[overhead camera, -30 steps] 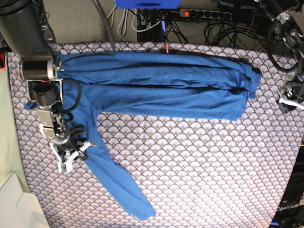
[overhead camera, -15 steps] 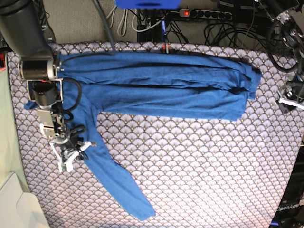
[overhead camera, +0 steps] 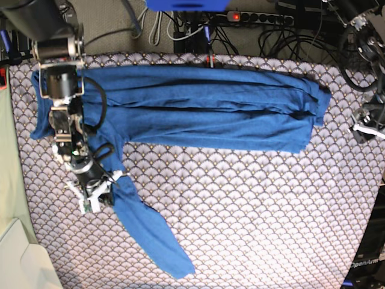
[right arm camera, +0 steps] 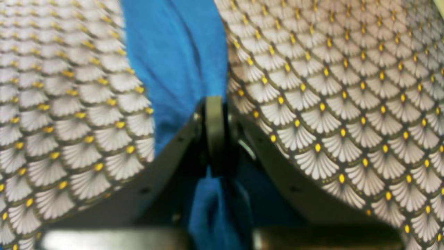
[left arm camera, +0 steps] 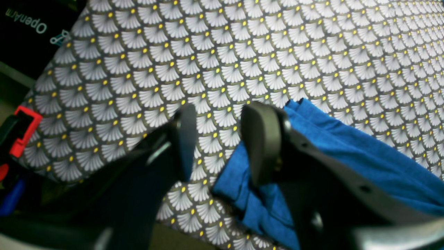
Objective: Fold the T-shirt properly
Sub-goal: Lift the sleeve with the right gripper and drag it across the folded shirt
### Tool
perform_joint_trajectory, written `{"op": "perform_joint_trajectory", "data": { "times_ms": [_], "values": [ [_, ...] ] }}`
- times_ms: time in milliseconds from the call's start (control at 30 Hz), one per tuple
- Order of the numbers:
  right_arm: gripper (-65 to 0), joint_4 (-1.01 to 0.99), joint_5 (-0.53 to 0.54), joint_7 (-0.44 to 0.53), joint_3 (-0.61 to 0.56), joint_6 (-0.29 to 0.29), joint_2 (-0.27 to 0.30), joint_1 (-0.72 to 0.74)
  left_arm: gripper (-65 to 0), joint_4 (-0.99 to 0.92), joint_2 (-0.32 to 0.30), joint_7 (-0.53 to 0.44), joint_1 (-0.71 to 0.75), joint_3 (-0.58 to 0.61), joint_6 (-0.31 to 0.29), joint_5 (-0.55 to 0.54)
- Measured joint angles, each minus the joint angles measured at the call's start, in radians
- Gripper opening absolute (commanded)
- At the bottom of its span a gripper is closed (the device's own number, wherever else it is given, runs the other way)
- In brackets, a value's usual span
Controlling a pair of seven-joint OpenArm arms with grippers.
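The T-shirt (overhead camera: 204,114) lies on the bench (overhead camera: 252,211), which is covered by a grey scallop-patterned tablecloth (overhead camera: 258,198). Its body is folded into a long band across the far half of the bench, running from the left edge almost to the right edge. One long sleeve (overhead camera: 147,232) hangs off the left end of that band and slants toward the near side, ending near the front edge, left of centre.

The right claw (overhead camera: 96,191) sits at the left side of the base view, at the upper part of that sleeve. In the right wrist view its fingers (right arm camera: 215,128) are pressed together with blue sleeve fabric (right arm camera: 180,59) pinched between them; cloth bunches behind the tips and stretches away beyond them.

The left claw (left arm camera: 216,142) is off to the right edge of the bench, near the folded hem end of the shirt (left arm camera: 347,152). Its fingers (left arm camera: 260,139) stand apart, with patterned cloth visible in the gap. One finger lies in front of the blue fabric; it does not touch it.
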Motion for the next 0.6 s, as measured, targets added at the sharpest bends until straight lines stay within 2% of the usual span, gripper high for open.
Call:
{"op": "perform_joint_trajectory", "data": {
  "times_ms": [233, 600],
  "values": [
    [-65.0, 0.2, 0.0, -0.003, 0.0, -0.001, 0.0, -0.125, -40.1, 0.0, 0.0, 0.0, 0.0, 0.0, 0.0, 0.0],
    [-65.0, 0.572, 0.001, 0.0, -0.001, -0.001, -0.013, -0.413, -39.9, 0.0, -0.008, -0.004, 0.0, 0.0, 0.002, 0.0]
  ]
}}
